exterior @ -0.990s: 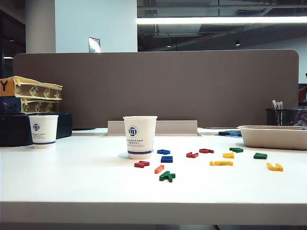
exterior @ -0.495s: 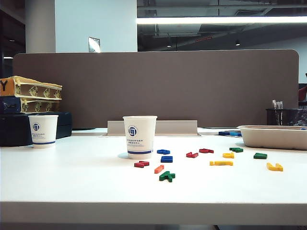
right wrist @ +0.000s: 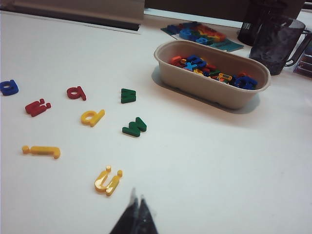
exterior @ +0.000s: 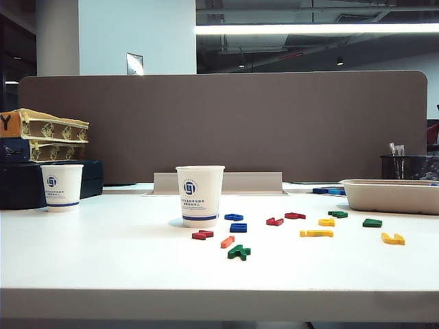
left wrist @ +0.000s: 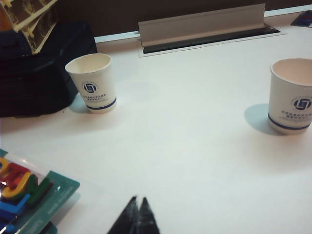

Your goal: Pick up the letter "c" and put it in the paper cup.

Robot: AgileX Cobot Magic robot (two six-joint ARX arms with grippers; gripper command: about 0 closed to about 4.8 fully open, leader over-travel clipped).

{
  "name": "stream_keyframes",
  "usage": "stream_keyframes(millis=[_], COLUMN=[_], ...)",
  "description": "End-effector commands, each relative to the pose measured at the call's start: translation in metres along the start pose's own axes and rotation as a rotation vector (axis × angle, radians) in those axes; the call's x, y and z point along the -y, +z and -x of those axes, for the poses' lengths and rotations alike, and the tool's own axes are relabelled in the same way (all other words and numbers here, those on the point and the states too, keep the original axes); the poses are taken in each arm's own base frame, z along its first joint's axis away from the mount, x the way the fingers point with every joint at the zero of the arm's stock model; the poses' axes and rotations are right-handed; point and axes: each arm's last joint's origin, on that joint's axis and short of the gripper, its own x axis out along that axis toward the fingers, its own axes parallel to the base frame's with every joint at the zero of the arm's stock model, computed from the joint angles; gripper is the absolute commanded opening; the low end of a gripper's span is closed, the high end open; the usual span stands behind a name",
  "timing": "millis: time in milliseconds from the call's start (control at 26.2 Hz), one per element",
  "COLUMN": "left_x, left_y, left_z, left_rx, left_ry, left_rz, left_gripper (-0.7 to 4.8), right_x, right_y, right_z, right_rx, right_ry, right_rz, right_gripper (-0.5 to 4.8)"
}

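Nothing of the task is done yet: the left gripper (left wrist: 138,214) hangs over bare white table (left wrist: 195,161) with its jaws pressed together on nothing, well apart from the taller white paper cup with the blue logo (exterior: 199,196). The right gripper (right wrist: 135,214) is likewise closed and empty, above the scattered letters. The small flat red-orange plastic letter "c" is probably the piece (exterior: 227,241) lying just in front of that cup, though the low exterior view leaves its shape unclear, so picking and dropping both remain.

Left black two-finger gripper (left wrist: 137,217) hovers above table, fingertips pressed together. Right black two-finger gripper (right wrist: 135,214) likewise closed, holding nothing, hanging above table.
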Motion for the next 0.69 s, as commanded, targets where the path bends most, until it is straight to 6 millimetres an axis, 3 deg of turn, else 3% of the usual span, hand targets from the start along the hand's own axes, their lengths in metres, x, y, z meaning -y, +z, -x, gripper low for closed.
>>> stream_keyframes(millis=[38, 686], left_x=[0.000, 0.002], left_y=[-0.003, -0.018], left_z=[-0.001, -0.004], left_rx=[0.013, 0.053], left_ry=[0.005, 0.022], left_rz=[0.028, 0.080], left_gripper=[-0.06, -0.06], right_x=[-0.001, -0.002], right_y=[0.000, -0.023], right_z=[0.000, -0.004], right_rx=[0.010, -0.019], right_ry=[0.023, 0.021], right_rz=[-0.003, 0.012], right_gripper=[-0.01, -0.01])
